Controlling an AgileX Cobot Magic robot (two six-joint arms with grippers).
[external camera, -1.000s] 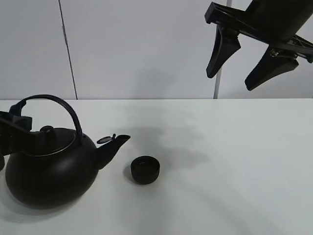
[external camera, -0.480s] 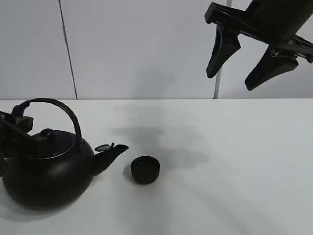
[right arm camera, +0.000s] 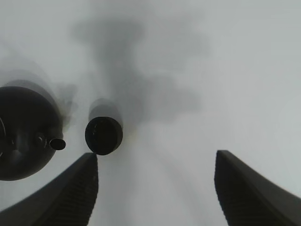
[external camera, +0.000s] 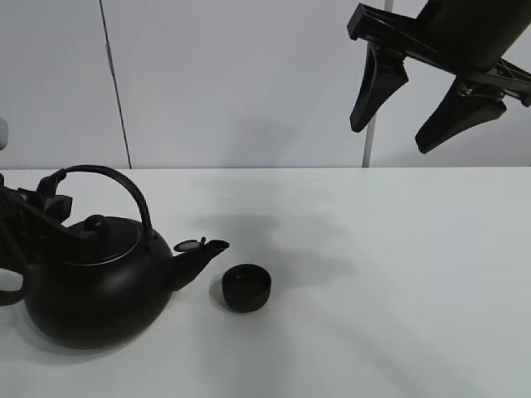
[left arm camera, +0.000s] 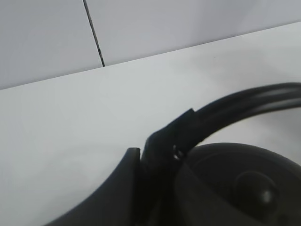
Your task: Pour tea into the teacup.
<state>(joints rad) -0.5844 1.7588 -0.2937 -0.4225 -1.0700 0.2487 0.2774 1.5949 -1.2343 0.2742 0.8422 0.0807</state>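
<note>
Matte black all round: the teacup (external camera: 246, 287) is a small, low, round cup with no handle, standing on the smooth white table (external camera: 398, 274) just beside the kettle's spout tip, at about 4 o'clock from it, apart from it. From above, in the right wrist view, the cup (right arm camera: 103, 135) shows a dark round mouth; whether it holds liquid cannot be told. The kettle (external camera: 95, 278) is big, bulbous and faintly glossy, with a knobbed lid, a short tapering spout with its small flap raised, and a thin arched handle (external camera: 108, 178). The left gripper (external camera: 37, 217) sits at 9 o'clock of the kettle, clamped on the handle's end; in the left wrist view its dark fingers (left arm camera: 150, 160) pinch the handle, blurred and cut off by the frame. The right gripper (external camera: 411, 104), smooth black plastic, hangs high at 2 o'clock of the cup, jaws spread wide and empty.
</note>
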